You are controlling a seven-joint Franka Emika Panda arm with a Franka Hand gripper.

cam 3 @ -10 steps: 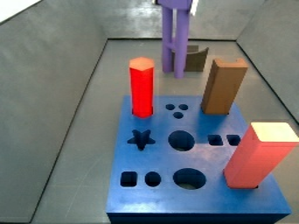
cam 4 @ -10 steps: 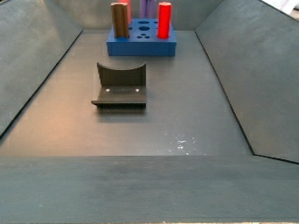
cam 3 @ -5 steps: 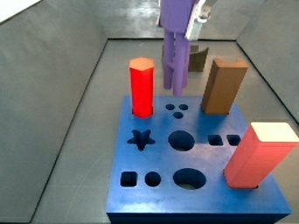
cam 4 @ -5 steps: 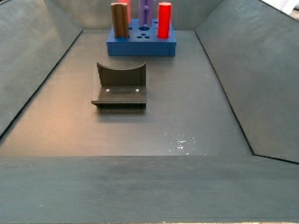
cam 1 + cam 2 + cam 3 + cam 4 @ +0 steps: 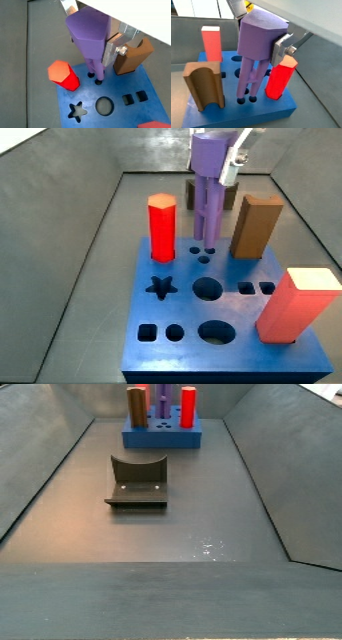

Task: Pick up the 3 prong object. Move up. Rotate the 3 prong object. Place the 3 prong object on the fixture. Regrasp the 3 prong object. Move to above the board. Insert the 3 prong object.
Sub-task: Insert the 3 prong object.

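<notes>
Gripped in the claw (image 5: 271,47), the 3 prong object (image 5: 256,55) hangs upright above the board (image 5: 244,107), its small prongs pointing down at the small round holes between the red peg (image 5: 281,77) and the brown block (image 5: 204,85). Whether the prong tips touch the board cannot be told, and the fixture (image 5: 138,481) sits well apart on the floor.

Opposite side cameras sharing board (image 5: 227,318)

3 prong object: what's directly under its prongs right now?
The 3 prong object, held in the gripper, hangs prongs-down over the board at its cluster of small round holes. Whether the prongs have entered can't be told.
</notes>
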